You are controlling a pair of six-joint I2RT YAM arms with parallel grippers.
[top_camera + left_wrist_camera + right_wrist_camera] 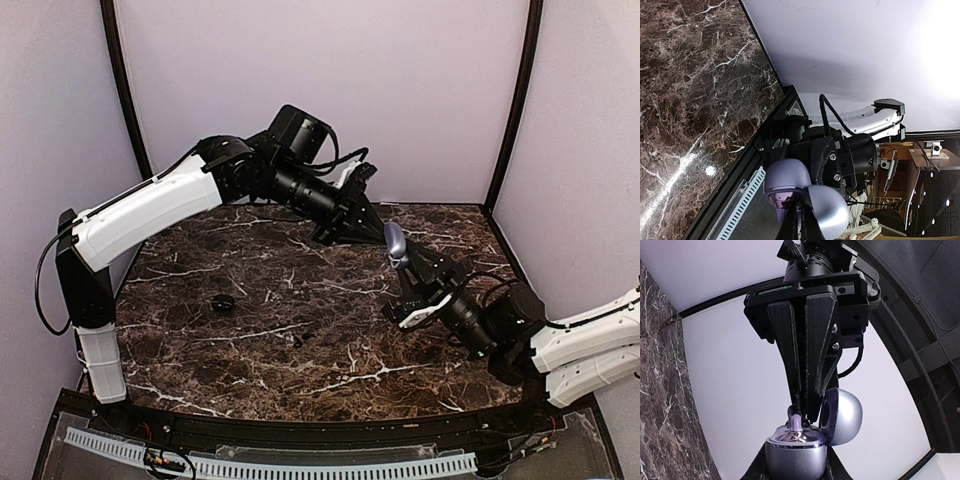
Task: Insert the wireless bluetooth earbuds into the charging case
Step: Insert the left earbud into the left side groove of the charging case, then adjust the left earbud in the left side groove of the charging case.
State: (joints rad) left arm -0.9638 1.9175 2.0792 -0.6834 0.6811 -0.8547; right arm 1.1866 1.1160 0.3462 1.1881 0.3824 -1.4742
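The case [795, 455] is held raised over the tabletop [300, 270], gripped at its body by the right tool [403, 268], with its lid [845, 415] swung open to one side. A pale purple earbud [795, 421] sits in the case, with the left tool [801, 407], empty and nearly shut, right at the case's open top. A small dark round thing [222, 302] is seen on the tabletop, well apart.

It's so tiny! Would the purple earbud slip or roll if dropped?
Probably slippery: the earbud looks glossy, sitting in the case. Its rounded shape would likely roll. It seems light, being so small.
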